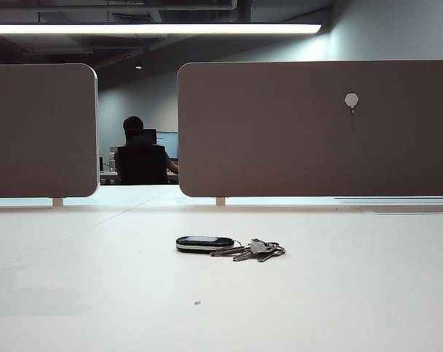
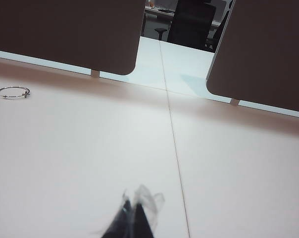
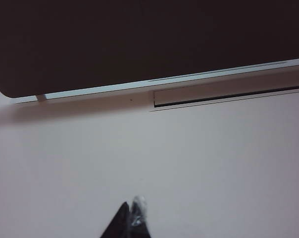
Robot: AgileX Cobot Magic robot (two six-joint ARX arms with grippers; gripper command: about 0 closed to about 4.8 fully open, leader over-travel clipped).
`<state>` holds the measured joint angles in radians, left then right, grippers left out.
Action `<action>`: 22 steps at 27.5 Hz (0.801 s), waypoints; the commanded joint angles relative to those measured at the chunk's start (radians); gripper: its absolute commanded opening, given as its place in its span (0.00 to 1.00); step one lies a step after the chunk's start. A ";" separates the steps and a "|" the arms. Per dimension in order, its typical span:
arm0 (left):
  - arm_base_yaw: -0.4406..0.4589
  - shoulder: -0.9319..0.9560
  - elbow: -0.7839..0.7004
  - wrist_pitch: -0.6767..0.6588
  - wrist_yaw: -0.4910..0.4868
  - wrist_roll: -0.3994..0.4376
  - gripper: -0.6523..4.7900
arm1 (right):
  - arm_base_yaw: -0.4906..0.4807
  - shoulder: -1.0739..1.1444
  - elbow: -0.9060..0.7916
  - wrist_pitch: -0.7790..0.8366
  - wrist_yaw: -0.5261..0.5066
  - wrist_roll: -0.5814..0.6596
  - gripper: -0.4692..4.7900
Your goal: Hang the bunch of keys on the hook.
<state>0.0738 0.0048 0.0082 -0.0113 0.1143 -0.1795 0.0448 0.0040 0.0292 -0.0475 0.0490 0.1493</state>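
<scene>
Bunch of keys [image 1: 230, 246]: flat on table [image 1: 97, 293], no legible writing | hook [image 1: 351, 100]: on brown panel [image 1: 280, 132], bare | left gripper [image 2: 133, 210], right gripper [image 3: 131, 214]: closed, empty, above table

This is an office. Brown divider panels [image 1: 317, 128] stand along the desk's [image 1: 221, 293] far edge. Behind them, someone [image 1: 141, 150] sits at a computer screen [image 1: 167, 144].

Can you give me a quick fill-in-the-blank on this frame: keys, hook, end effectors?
1. The bunch of keys lies on the ____.
2. The hook is mounted on the ____ brown panel in the exterior view.
3. The left end effector and right end effector are both ____.

Missing words: table; right; shut
</scene>
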 commanded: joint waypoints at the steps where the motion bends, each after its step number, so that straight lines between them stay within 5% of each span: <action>1: 0.000 0.001 0.000 0.018 0.005 0.005 0.11 | 0.002 -0.002 0.014 0.015 -0.003 -0.044 0.09; 8: 0.001 0.001 0.000 0.023 0.003 0.003 0.11 | 0.002 -0.002 0.025 0.012 -0.006 -0.072 0.09; 11: 0.000 0.001 0.006 0.071 0.037 -0.067 0.14 | 0.002 -0.002 0.061 -0.014 -0.008 -0.074 0.09; 12: 0.000 0.001 0.012 0.092 0.056 -0.095 0.26 | 0.002 -0.002 0.078 -0.027 -0.021 -0.075 0.10; 13: 0.000 0.001 0.024 0.115 0.088 -0.111 0.57 | 0.002 -0.002 0.096 -0.031 -0.043 -0.076 0.19; 14: 0.000 0.001 0.037 0.127 0.121 -0.109 0.87 | 0.002 0.000 0.119 -0.031 -0.064 -0.084 0.39; 15: 0.000 0.001 0.057 0.131 0.144 -0.109 1.00 | 0.002 0.007 0.142 -0.031 -0.081 -0.096 0.54; 17: -0.003 0.002 0.101 0.111 0.186 -0.109 1.00 | 0.002 0.032 0.203 -0.032 -0.135 -0.115 0.70; 22: -0.025 0.055 0.208 0.099 0.243 -0.108 1.00 | 0.002 0.196 0.356 -0.031 -0.286 -0.281 0.71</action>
<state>0.0566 0.0357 0.1917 0.0887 0.3313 -0.2867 0.0448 0.1532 0.3614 -0.0769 -0.1795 -0.0631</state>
